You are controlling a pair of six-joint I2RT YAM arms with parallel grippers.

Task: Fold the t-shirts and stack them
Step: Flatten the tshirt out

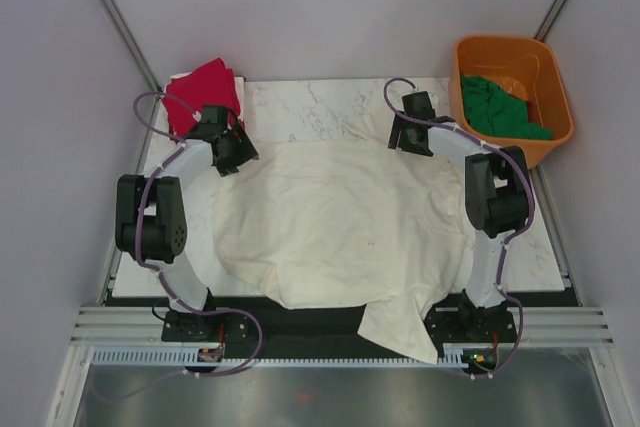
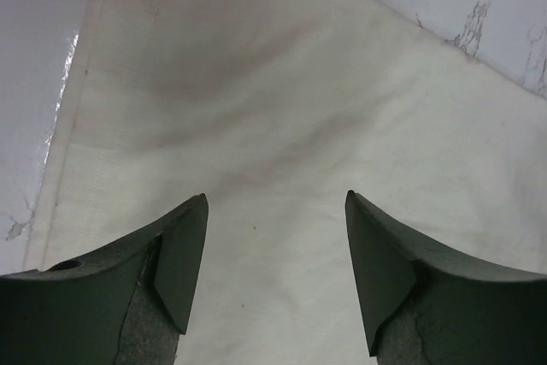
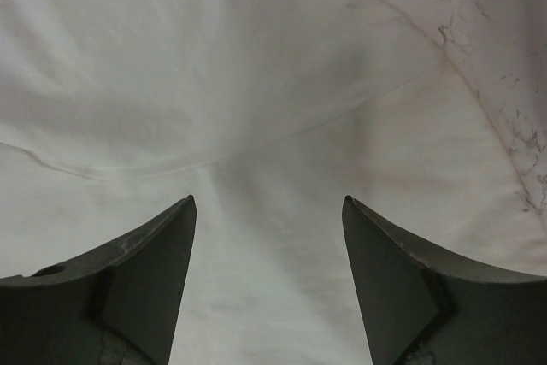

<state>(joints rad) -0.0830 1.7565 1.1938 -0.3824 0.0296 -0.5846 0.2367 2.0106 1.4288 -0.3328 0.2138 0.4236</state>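
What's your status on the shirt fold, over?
Both open: left gripper, right gripper, above far corners of cream-white shirt. Shirt spread out, unfolded. Far left, red shirt; green shirt in orange tub; neither in the way.

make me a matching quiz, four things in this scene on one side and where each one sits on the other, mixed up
Things
1. cream-white t-shirt
2. crimson t-shirt
3. dark green t-shirt
4. orange tub

Places
a. inside the tub
b. on the far right corner of the table
c. spread across the middle of the table
d. piled at the table's far left corner

Pairs: 1-c, 2-d, 3-a, 4-b
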